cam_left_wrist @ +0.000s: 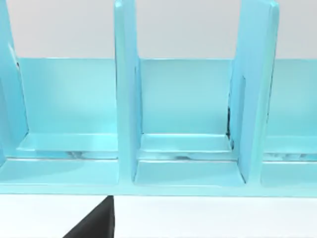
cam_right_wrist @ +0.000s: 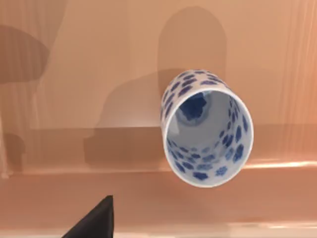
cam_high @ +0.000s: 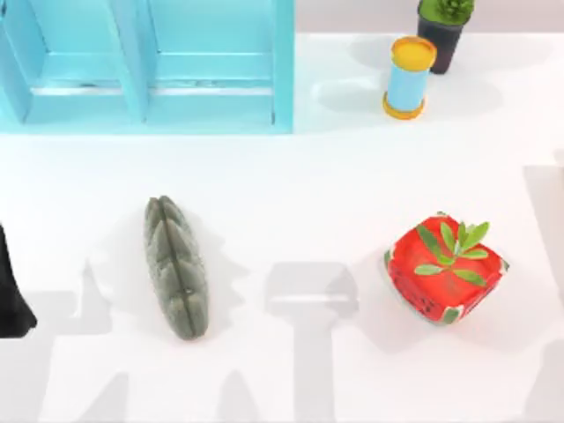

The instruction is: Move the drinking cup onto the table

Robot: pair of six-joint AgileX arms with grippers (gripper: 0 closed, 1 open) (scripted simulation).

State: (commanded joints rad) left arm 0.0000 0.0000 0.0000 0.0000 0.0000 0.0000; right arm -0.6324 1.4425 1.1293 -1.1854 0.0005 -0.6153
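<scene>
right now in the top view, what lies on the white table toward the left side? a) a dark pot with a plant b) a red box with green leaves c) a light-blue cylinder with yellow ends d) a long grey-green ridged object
d: the long grey-green ridged object lies left of centre on the table, while the red box, cylinder and pot sit toward the right.

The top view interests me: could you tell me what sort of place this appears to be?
Probably a rendered tabletop test scene: a plain white table bearing a light-blue shelf unit, a potted plant and a red box.
</scene>
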